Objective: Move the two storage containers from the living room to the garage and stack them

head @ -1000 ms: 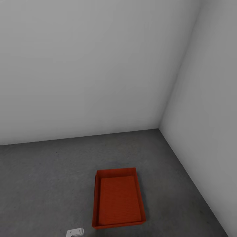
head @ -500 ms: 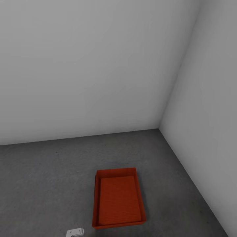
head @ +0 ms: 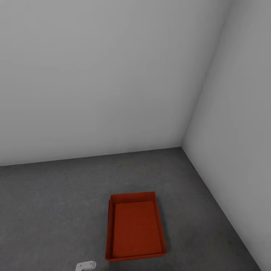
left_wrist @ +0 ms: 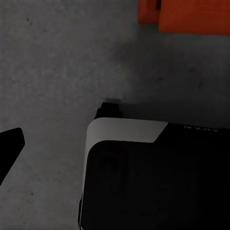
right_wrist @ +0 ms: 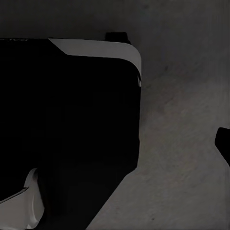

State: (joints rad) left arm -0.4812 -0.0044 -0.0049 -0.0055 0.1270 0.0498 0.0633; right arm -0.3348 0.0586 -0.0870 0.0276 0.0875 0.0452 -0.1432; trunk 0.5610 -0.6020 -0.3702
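An orange-red storage container (head: 136,229) lies on the dark grey concrete floor (head: 56,210) of the garage, near the corner of two plain grey-white walls. Its rim looks doubled at the far left corner (head: 110,201), as if one bin sits on top of the other. The left wrist view catches a stepped orange corner (left_wrist: 191,17) of it. One black fingertip (left_wrist: 10,143) of my left gripper shows at that view's edge, over bare concrete. One black fingertip (right_wrist: 223,142) of my right gripper shows likewise. Nothing is between the fingers of either one.
The right wall (head: 241,143) runs close beside the bin, and the back wall (head: 94,82) stands beyond it. My own black and white base (left_wrist: 153,172) shows in both wrist views. A small white robot part (head: 86,266) pokes in at the head view's lower edge.
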